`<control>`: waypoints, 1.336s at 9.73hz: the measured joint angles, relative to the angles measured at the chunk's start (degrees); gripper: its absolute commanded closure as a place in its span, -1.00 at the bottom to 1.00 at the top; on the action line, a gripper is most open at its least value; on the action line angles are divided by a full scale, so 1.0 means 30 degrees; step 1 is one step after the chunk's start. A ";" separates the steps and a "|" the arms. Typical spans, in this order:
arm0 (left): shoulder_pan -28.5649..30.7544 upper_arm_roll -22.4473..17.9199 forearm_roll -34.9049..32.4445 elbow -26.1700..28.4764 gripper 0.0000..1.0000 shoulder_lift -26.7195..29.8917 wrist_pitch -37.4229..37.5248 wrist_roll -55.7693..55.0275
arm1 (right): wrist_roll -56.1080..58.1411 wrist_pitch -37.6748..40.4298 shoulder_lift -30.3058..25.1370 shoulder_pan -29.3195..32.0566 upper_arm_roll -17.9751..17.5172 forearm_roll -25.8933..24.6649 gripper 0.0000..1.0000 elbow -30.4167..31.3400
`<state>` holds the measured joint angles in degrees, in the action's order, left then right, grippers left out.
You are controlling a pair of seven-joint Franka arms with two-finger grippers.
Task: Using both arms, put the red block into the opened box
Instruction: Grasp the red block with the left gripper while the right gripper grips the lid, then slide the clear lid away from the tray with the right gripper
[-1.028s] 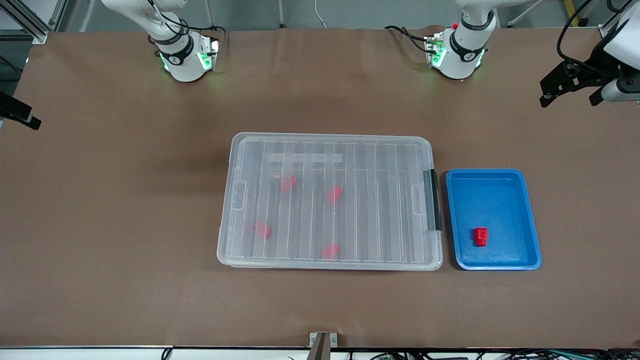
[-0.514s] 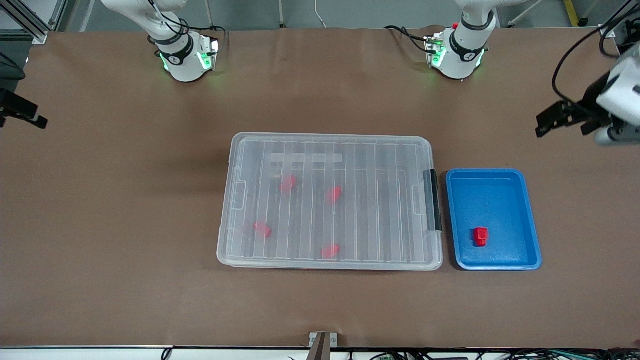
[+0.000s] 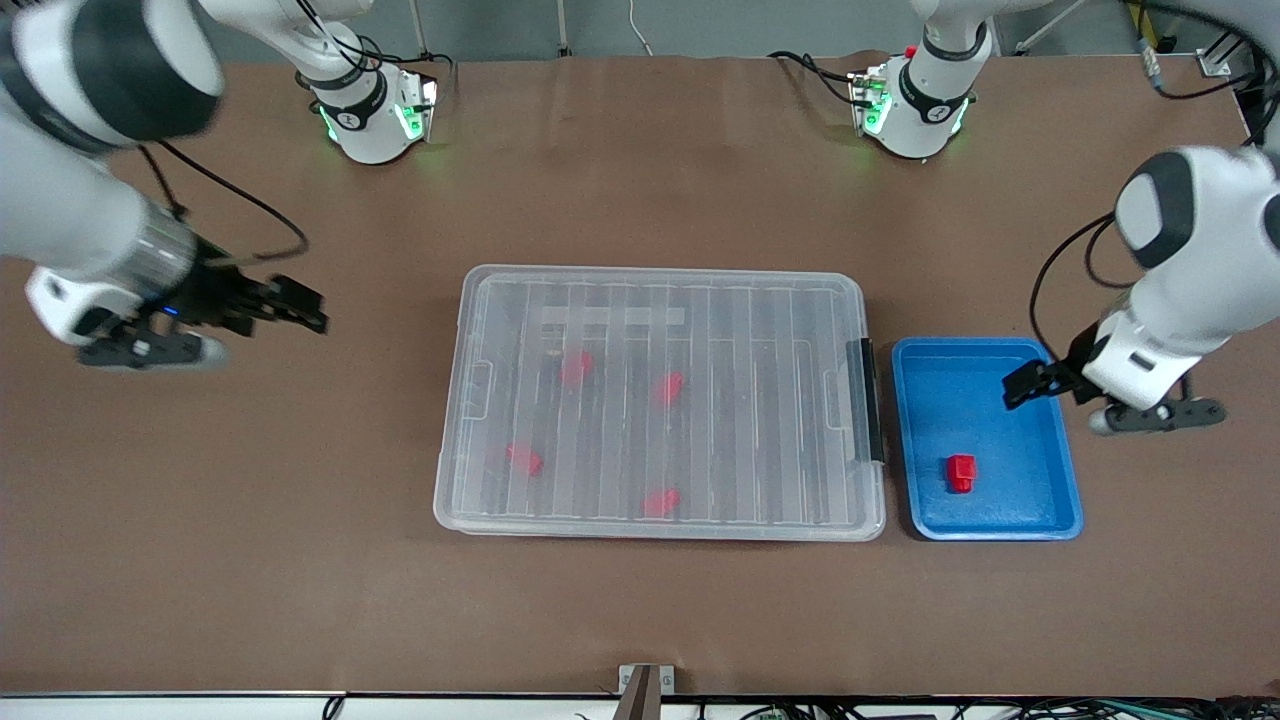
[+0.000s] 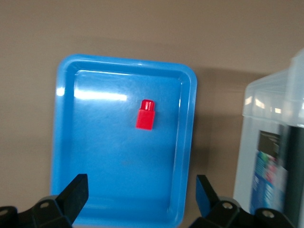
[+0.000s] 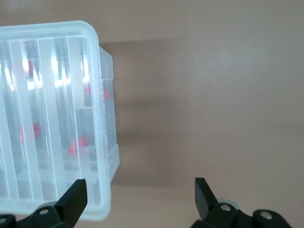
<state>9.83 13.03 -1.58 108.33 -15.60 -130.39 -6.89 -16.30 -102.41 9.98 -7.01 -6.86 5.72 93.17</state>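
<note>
- The box (image 3: 660, 402) sits mid-tabletop with its ribbed lid on; the black clip (image 3: 866, 400) is on the short side toward the left arm's end.
- The red block (image 3: 961, 473) lies in the blue tray (image 3: 1065, 470), toward the tray's edge nearest the front camera. The tray stands just beside the box's clip side.
- Four more red blocks show dimly through the lid, one of them at (image 3: 522, 459).
- The left gripper (image 3: 1035, 383) hangs over the tray's rim, claw spread, nothing in it; the left wrist view shows the block (image 4: 145, 114) ahead of its fingers (image 4: 75, 194).
- The right gripper (image 3: 290, 307) hangs over bare tabletop near the box's other short side, claw spread and empty.
- Step in hand, as judged: approach. The box is not yet opened and the block not yet picked.
- Next move likely calls for the left gripper to descend square over the block while the right sees to the lid.
- Hard to make out: the blocks inside are blurred by the ribs, and how the lid fastens cannot be told.
</note>
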 measured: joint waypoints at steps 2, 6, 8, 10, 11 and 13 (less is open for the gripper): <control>-0.0069 0.0067 -0.1546 -0.0266 -0.64 -0.2655 -0.2313 -0.0042 | -0.3697 -0.2135 0.1842 -0.0465 -0.2035 -0.2052 -1.00 0.0457; -0.0138 0.0105 -0.2008 -0.2094 -0.36 -0.6029 -0.2606 -0.0062 | -0.5427 -0.5083 0.4865 -0.0680 -0.2902 -0.4992 -1.00 0.0674; -0.0181 0.0109 -0.2010 -0.2510 -0.21 -0.6662 -0.2606 -0.0062 | -0.4993 -0.5537 0.5308 -0.0548 -0.2892 -0.5420 -1.00 0.0993; -0.0179 0.0107 -0.2012 -0.2977 -0.13 -0.7240 -0.2606 -0.0062 | -0.3976 -0.5883 0.5268 -0.0464 -0.2894 -0.5466 -1.00 0.1153; -0.0179 0.0106 -0.2012 -0.3136 -0.12 -0.7429 -0.2606 -0.0062 | -0.3299 -0.6017 0.5255 -0.0386 -0.2897 -0.5485 -1.00 0.1207; -0.0180 0.0105 -0.2014 -0.3275 -0.02 -0.7701 -0.2606 -0.0062 | -0.2016 -0.5922 0.5202 0.0065 -0.2878 -0.5520 -1.00 0.1239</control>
<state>9.29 13.34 -7.62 98.50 -38.70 -138.21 -7.08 -22.35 -120.18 25.59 -6.81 -15.49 -10.84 96.89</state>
